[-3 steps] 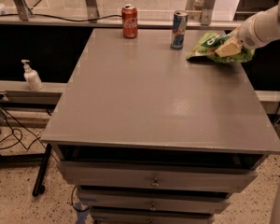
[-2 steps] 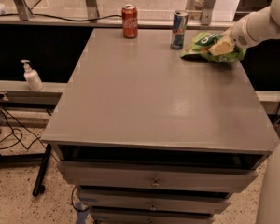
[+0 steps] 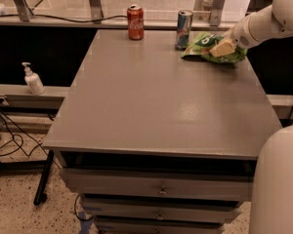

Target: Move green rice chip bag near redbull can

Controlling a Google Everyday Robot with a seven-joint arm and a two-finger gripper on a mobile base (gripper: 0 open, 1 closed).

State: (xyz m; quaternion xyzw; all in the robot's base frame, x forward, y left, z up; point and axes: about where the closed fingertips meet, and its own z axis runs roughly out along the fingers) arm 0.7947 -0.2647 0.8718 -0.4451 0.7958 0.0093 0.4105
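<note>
The green rice chip bag lies on the far right of the grey table, its left edge close to the redbull can; whether they touch I cannot tell. The redbull can stands upright near the table's far edge. My gripper reaches in from the right on a white arm and sits on the bag's right half, its tan fingers opening on the bag.
A red cola can stands upright at the far edge, left of the redbull can. A white pump bottle stands on a ledge to the left. Drawers sit under the table front. A white robot part fills the lower right.
My gripper has moved left with the green bag, bringing the bag's left edge from a short way off to right beside the redbull can. The redbull can has shifted slightly left; the cola can has not moved.
</note>
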